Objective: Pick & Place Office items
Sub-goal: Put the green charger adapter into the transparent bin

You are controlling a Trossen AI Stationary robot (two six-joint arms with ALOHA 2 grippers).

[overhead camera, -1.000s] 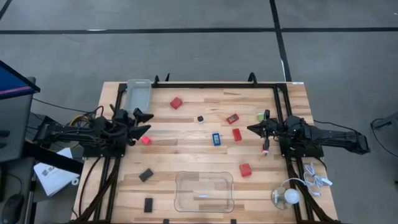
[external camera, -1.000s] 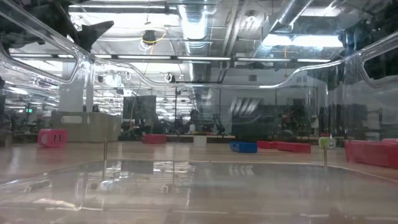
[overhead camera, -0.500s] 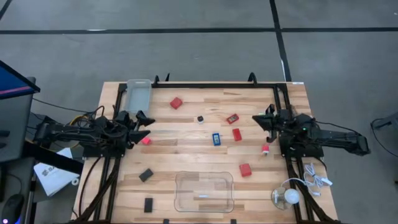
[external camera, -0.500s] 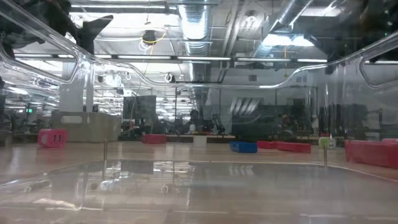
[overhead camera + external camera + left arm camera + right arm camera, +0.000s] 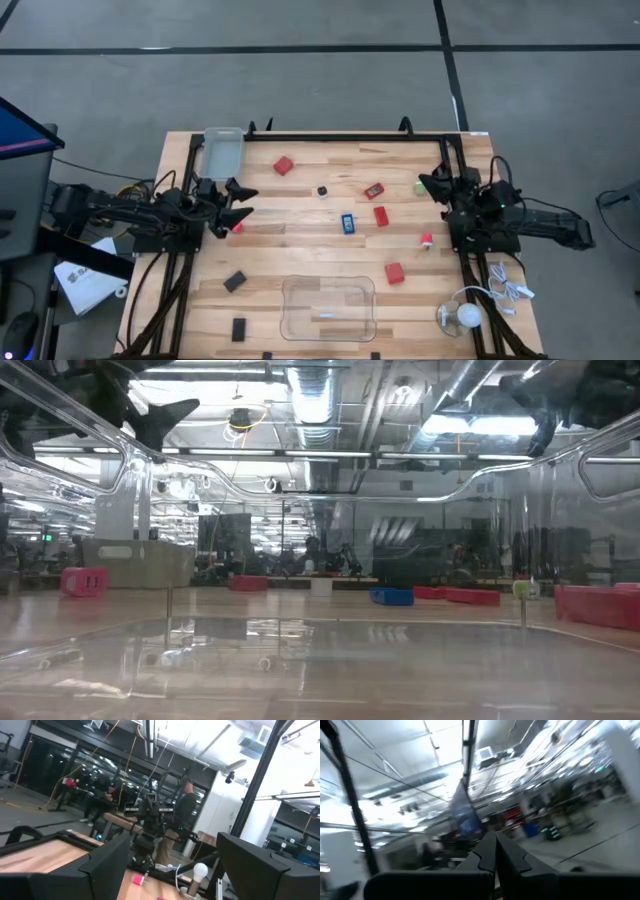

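Waiting to start: tray (image 5: 292, 318) w/ no blocks (image 5: 394, 272) yet, all items left. L gripper (image 5: 240, 204) wide open, empty; R gripper (image 5: 427, 184) closed, empty.

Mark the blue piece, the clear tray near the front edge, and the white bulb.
blue piece (image 5: 347, 223): high view, its pale centre.
clear tray (image 5: 296, 325): high view, left floor area.
white bulb (image 5: 467, 317): high view, round head.

Green bit (image 5: 419, 187) perhaps partly hidden behind right arm.
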